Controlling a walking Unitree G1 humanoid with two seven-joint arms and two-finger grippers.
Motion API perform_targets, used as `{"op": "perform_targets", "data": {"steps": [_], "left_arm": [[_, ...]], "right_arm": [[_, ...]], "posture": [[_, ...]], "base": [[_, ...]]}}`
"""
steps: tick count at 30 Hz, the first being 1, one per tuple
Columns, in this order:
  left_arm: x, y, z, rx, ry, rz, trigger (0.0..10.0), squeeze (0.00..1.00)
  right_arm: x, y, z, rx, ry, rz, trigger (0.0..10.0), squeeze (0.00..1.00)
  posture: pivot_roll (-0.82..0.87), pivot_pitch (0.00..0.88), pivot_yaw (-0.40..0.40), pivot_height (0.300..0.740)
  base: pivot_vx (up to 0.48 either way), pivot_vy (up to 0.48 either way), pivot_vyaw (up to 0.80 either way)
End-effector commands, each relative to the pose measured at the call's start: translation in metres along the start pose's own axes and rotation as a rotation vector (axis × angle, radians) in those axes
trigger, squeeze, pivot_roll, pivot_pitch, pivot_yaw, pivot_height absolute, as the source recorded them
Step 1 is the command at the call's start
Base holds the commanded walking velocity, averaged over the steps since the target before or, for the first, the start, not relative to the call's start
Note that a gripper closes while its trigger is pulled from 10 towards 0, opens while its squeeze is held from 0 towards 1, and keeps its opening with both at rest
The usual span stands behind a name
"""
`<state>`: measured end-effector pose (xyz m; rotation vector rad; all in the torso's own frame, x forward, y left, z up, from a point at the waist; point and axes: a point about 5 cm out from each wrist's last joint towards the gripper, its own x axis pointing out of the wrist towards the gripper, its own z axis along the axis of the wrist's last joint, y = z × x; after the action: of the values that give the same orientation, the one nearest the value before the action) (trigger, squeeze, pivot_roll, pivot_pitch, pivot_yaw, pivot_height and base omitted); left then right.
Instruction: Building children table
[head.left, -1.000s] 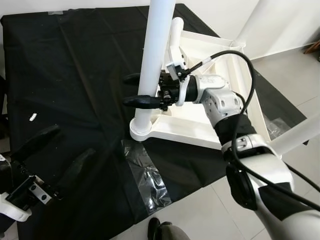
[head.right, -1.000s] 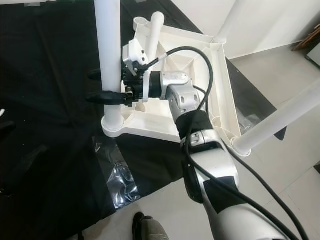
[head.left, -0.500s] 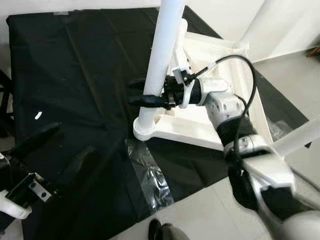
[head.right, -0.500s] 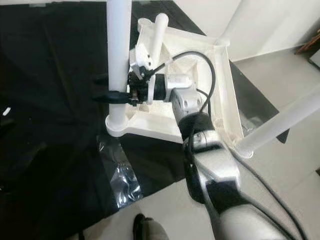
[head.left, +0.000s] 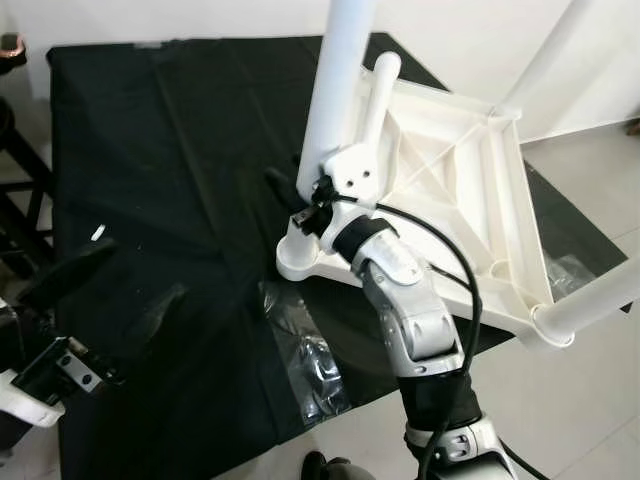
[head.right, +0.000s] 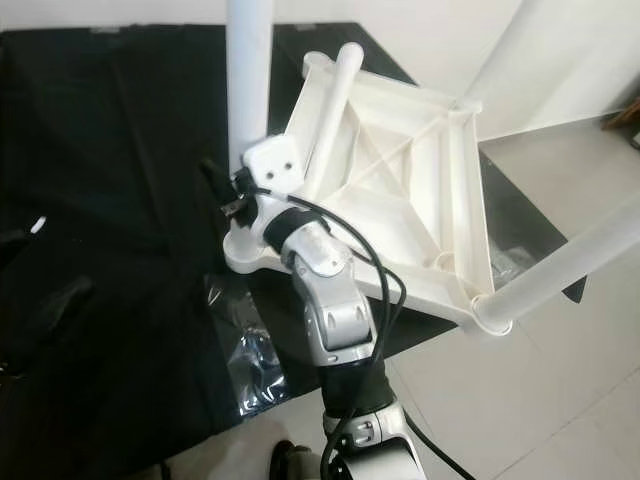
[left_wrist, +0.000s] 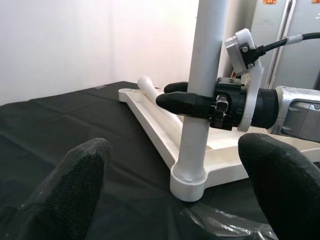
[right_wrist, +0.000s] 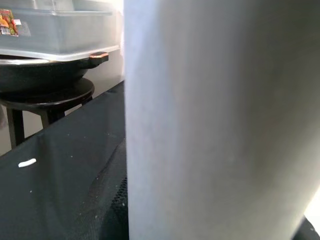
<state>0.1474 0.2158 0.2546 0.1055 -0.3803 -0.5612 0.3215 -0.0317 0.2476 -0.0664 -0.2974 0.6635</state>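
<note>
the white table top (head.left: 470, 170) lies upside down on a black cloth (head.left: 170, 150) spread over a workbench, ribbed underside up. one white leg (left_wrist: 200, 90) stands upright in the corner socket nearest the robot's left side; two more legs rise from other corners, and a fourth leg (head.left: 378, 100) lies loose along the frame edge. the right gripper (left_wrist: 175, 96) is clamped around the upright leg a little above its socket, one black finger on each side of the tube (seen clearly from the left wrist camera). the left gripper (head.left: 100, 300) hovers low over the cloth, well apart from the table, fingers spread and holding nothing. a patch of clear tape (head.left: 305, 350) sits on the cloth near the socket. a small white bit (head.left: 98, 232) lies on the cloth.
</note>
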Motion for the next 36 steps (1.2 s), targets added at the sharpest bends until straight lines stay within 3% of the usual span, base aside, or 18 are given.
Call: {"op": "perform_targets", "data": {"steps": [1,5,6,11,17,20,22,26,27,28,33,36], "left_arm": [[-0.001,0.000,-0.001,0.012,0.015,-0.005,10.0,0.00],[0.000,0.001,-0.001,0.014,0.013,-0.006,10.0,0.00],[0.001,0.000,-0.003,0.011,0.014,-0.009,10.0,0.00],[0.003,0.000,-0.007,0.009,0.022,-0.006,10.0,0.00],[0.008,0.009,-0.014,0.029,0.036,0.064,10.0,0.00],[0.010,0.013,-0.018,0.032,0.038,0.098,10.0,0.00],[0.012,0.021,-0.027,0.020,0.067,0.189,10.0,0.00],[0.015,0.027,-0.037,-0.020,0.096,0.271,10.0,0.00],[0.017,0.033,-0.050,-0.052,0.123,0.366,10.0,0.00],[0.018,0.037,-0.057,-0.066,0.148,0.420,10.0,0.00],[0.016,0.040,-0.075,-0.112,0.201,0.514,10.0,0.00],[0.014,0.032,-0.098,-0.164,0.275,0.590,10.0,0.00]], "right_arm": [[0.006,0.022,-0.026,0.070,0.135,-0.046,10.0,0.00],[-0.001,0.017,-0.019,0.081,0.145,-0.099,10.0,0.00],[-0.001,0.014,-0.016,0.103,0.124,-0.091,10.0,1.00],[-0.006,0.005,-0.009,0.150,0.054,-0.059,10.0,1.00],[-0.025,0.002,-0.014,0.125,0.037,-0.011,10.0,1.00],[-0.034,0.004,-0.018,0.108,0.059,0.005,10.0,1.00],[-0.050,0.010,-0.026,0.118,0.093,0.031,10.0,1.00],[-0.066,0.019,-0.034,0.119,0.118,0.081,10.0,1.00],[-0.084,0.031,-0.042,0.125,0.141,0.145,10.0,0.39],[-0.090,0.035,-0.045,0.125,0.150,0.163,10.0,0.05],[-0.101,0.037,-0.051,0.089,0.171,0.178,10.0,0.00],[-0.106,0.025,-0.063,0.035,0.219,0.118,10.0,0.00]], "posture": [[0.20,0.239,-0.168,0.740],[0.20,0.235,-0.165,0.740],[0.19,0.233,-0.160,0.740],[0.18,0.228,-0.154,0.740],[0.16,0.214,-0.147,0.740],[0.16,0.214,-0.147,0.740],[0.14,0.200,-0.132,0.740],[0.12,0.185,-0.122,0.740],[0.10,0.169,-0.111,0.740],[0.10,0.163,-0.109,0.740],[0.08,0.142,-0.095,0.740],[0.08,0.119,-0.078,0.740]], "base": [[0.000,0.000,0.00],[0.000,0.000,0.00],[0.000,0.000,0.00],[0.000,0.000,0.00],[0.000,0.000,0.00],[0.000,0.000,0.00],[0.000,0.000,0.00],[0.000,0.000,0.00],[0.000,0.000,0.00],[0.000,0.000,0.00],[0.000,0.000,0.00],[0.000,0.000,0.00]]}}
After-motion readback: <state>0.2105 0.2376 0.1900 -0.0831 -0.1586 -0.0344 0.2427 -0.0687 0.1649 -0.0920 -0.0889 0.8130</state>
